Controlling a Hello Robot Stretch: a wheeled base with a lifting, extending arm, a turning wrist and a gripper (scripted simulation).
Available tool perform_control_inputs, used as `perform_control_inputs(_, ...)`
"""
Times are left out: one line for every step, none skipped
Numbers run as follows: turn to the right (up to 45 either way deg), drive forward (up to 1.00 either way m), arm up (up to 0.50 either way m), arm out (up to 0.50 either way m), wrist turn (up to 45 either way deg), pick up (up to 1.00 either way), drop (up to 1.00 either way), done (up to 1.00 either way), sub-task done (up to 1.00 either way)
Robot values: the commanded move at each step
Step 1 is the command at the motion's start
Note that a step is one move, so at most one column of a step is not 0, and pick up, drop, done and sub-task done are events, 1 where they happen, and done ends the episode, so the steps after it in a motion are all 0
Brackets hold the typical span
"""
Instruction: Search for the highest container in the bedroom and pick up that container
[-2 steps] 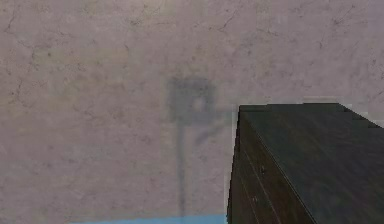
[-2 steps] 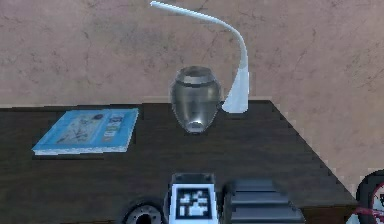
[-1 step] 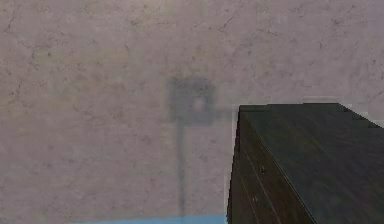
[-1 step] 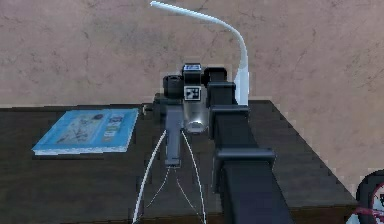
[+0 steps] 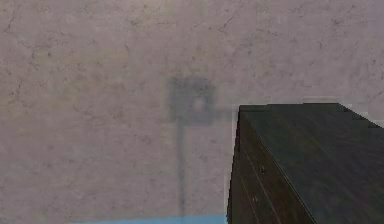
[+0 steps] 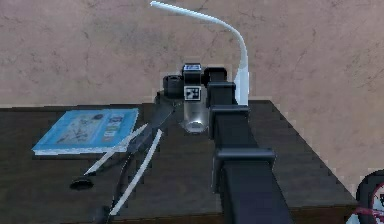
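The arm (image 6: 243,160) is extended over the dark wooden counter (image 6: 300,150), presumably so that items on its top can be reached. The hand (image 6: 102,190) is angled down toward the counter. Whether its fingers are spread or pressed together cannot be told, nor whether anything is held. A blue book (image 6: 88,130) lies flat nearby; a white bent lamp (image 6: 215,22) stands at the wall. Which item is the container cannot be told; a dark rounded object (image 6: 370,200) is a candidate.
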Motion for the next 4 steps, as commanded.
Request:
perform_control_inputs(0.0, 0.00, 0.00, 0.00, 45.0, 0.00, 0.00, 0.00, 0.00)
perform_control_inputs(0.0, 0.00, 0.00, 0.00, 45.0, 0.00, 0.00, 0.00, 0.00)
perform_control_inputs(0.0, 0.00, 0.00, 0.00, 45.0, 0.00, 0.00, 0.00, 0.00)
perform_control_inputs(0.0, 0.00, 0.00, 0.00, 3.0, 0.00, 0.00, 0.00, 0.00)
